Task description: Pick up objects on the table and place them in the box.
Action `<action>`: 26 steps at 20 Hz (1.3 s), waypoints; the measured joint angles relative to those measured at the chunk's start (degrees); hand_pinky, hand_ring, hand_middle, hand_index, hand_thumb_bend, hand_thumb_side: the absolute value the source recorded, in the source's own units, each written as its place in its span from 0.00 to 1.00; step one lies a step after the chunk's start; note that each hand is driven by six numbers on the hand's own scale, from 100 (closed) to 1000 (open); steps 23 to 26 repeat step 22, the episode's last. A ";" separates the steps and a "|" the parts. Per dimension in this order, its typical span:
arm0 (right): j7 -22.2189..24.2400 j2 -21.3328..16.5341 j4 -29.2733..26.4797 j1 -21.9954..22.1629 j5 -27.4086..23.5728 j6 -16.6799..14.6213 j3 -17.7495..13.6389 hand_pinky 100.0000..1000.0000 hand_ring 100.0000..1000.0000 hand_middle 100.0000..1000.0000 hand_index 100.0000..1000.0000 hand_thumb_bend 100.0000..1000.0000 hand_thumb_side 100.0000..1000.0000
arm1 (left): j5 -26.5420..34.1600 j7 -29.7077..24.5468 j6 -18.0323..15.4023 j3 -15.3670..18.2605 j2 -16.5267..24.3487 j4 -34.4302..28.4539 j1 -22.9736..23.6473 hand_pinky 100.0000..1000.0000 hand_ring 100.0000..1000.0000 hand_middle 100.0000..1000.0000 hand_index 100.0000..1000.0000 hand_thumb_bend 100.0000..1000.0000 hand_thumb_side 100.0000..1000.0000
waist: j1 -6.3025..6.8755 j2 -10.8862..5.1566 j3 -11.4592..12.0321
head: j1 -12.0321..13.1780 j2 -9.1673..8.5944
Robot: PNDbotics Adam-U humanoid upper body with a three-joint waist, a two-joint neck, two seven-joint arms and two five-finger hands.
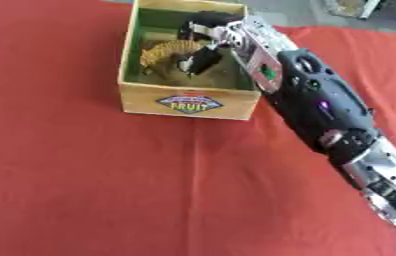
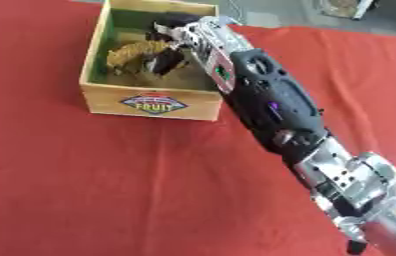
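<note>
The right hand (image 1: 203,44) reaches into the box (image 1: 188,103), and its palm and fingers hide part of the yellow-brown thing (image 1: 168,51) inside, which is too blurred to name; whether the fingers curl round it or only lie against it cannot be told. The arm (image 2: 271,107) covers the box's right wall and near right corner and runs off the lower right edge of both views. On the box's front label (image 2: 154,104) only the word FRUIT reads, the smaller print above it being a blur, and the box's far wall is cut by the top edge.
</note>
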 measured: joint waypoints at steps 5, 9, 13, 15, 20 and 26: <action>1.13 -0.74 -1.33 -0.50 -0.90 -0.61 -0.58 0.91 0.87 0.83 0.95 0.13 0.60 | 0.00 -0.02 0.03 0.01 0.00 0.00 0.00 0.49 0.39 0.50 0.69 0.00 0.53 | 0.06 -0.04 -0.17 | 0.08 0.01; 1.43 -1.67 -2.88 -0.95 -2.38 -0.59 -1.07 0.92 0.86 0.83 0.95 0.15 0.60 | 0.00 -0.04 0.05 0.01 0.00 0.00 0.01 0.49 0.39 0.50 0.69 0.00 0.53 | 0.29 -0.18 -0.39 | 0.28 0.01; 0.77 -2.63 -4.76 -1.18 -4.11 0.08 -2.00 0.92 0.85 0.81 0.93 0.08 0.58 | 0.00 -0.08 0.10 0.02 0.00 0.00 0.02 0.49 0.39 0.50 0.69 0.00 0.52 | 0.38 -0.45 -0.64 | 0.48 0.02; 0.29 -3.41 -6.19 -1.24 -5.31 0.53 -2.47 0.92 0.84 0.81 0.93 0.04 0.57 | 0.00 -0.08 0.10 0.02 0.00 0.00 0.03 0.49 0.40 0.50 0.69 0.00 0.52 | 0.45 -0.57 -0.89 | 0.57 0.02; -1.46 -6.68 -11.96 -0.39 -9.18 0.75 -3.56 0.92 0.82 0.78 0.92 0.00 0.51 | 0.00 0.08 0.03 0.08 0.00 0.00 0.06 0.49 0.40 0.50 0.69 0.00 0.52 | 0.80 -0.82 -1.70 | 1.23 0.04; -2.77 -8.40 -14.66 0.54 -10.95 0.74 -4.33 0.92 0.81 0.77 0.92 0.00 0.52 | 0.00 0.13 0.02 0.31 0.00 0.00 0.07 0.49 0.40 0.50 0.69 0.00 0.53 | 1.03 -0.82 -2.12 | 1.63 0.05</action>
